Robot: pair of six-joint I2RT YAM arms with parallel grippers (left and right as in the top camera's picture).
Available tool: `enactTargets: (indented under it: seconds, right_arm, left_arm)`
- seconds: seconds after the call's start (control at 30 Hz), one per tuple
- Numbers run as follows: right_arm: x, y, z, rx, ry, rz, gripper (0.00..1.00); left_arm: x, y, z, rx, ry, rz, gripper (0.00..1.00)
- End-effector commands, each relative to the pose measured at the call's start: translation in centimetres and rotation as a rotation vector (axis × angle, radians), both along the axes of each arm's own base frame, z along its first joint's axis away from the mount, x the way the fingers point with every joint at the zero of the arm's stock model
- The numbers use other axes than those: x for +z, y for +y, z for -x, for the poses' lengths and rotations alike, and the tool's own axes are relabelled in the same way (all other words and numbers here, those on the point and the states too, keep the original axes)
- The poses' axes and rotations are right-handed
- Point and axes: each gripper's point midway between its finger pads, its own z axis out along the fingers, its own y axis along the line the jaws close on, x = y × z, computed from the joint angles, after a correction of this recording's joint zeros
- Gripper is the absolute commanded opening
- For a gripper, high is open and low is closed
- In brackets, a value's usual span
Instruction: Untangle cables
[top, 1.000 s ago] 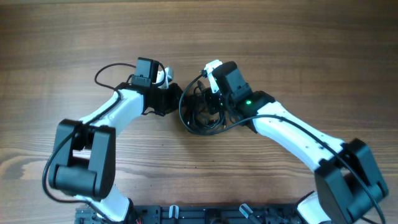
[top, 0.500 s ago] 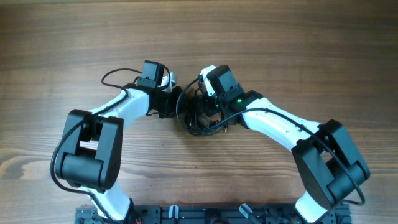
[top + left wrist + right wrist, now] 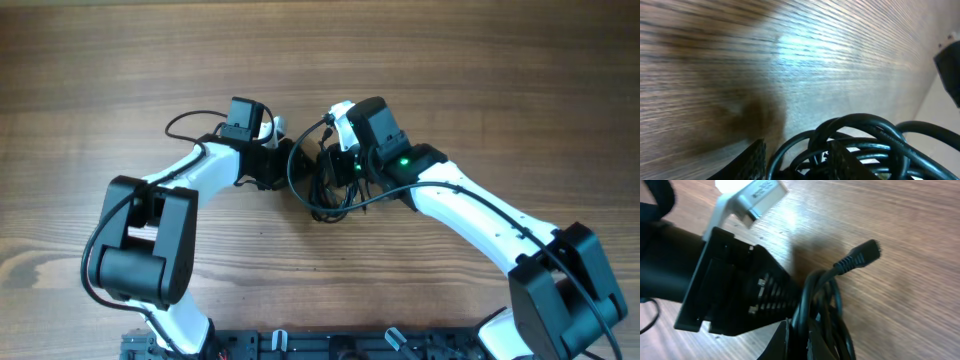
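The cables (image 3: pixel 318 200) form one black knotted bundle on the wooden table between my two grippers. My left gripper (image 3: pixel 283 158) reaches into the bundle's left side. In the left wrist view its jaws (image 3: pixel 796 150) stand apart, with glossy cable loops (image 3: pixel 865 125) lying between and beyond the fingers, not pinched. My right gripper (image 3: pixel 335 170) sits over the bundle's upper right. In the right wrist view it (image 3: pixel 799 330) is shut on a couple of cable strands (image 3: pixel 832 295). A small plug end (image 3: pixel 860 255) sticks up free from the bundle.
The left arm's black gripper body (image 3: pixel 735 295) and white camera mount (image 3: pixel 752 195) sit very close to my right fingers. A thin black loop fixed to the left arm (image 3: pixel 185 120) curls beside it. A black rail (image 3: pixel 330 345) runs along the table's near edge.
The right gripper has shut on strands of the bundle and drawn slightly toward the near edge. The left jaws have opened wider around the loops. The bundle has pulled in tighter.
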Motion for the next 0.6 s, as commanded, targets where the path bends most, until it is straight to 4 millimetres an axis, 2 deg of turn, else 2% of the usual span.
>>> enactTargets:
  seconds: [0.0,0.1,0.13,0.2,0.3,0.37,0.5,0.57]
  right_arm:
    - [4.8,2.2,0.8,0.105,0.032,-0.228,0.04]
    - [7.1,1.8,1.2,0.178,0.122,-0.409,0.04]
    - [8.0,1.1,1.4,0.203,0.159,-0.476,0.04]
    - [9.1,0.1,1.5,0.234,0.19,-0.545,0.04]
    - [9.6,-0.5,1.5,0.248,0.202,-0.579,0.04]
    - [9.6,-0.4,1.5,0.248,0.202,-0.579,0.04]
    - [9.7,-0.4,1.7,0.259,0.208,-0.588,0.04]
    - [9.7,-0.4,1.7,0.259,0.208,-0.588,0.04]
  left_arm:
    - [2.6,-0.7,0.9,-0.161,-0.083,0.212,0.45]
    - [3.8,1.8,0.4,-0.142,-0.109,0.281,0.5]
    - [5.2,2.2,0.7,-0.185,-0.164,0.375,0.56]
    - [7.6,2.6,1.6,-0.253,-0.267,0.521,0.67]
    - [8.1,2.5,1.8,-0.261,-0.283,0.55,0.71]
    - [8.9,2.3,2.0,-0.283,-0.318,0.599,0.71]
    - [9.5,2.2,2.3,-0.292,-0.332,0.629,0.73]
    - [9.6,2.2,2.3,-0.301,-0.349,0.634,0.66]
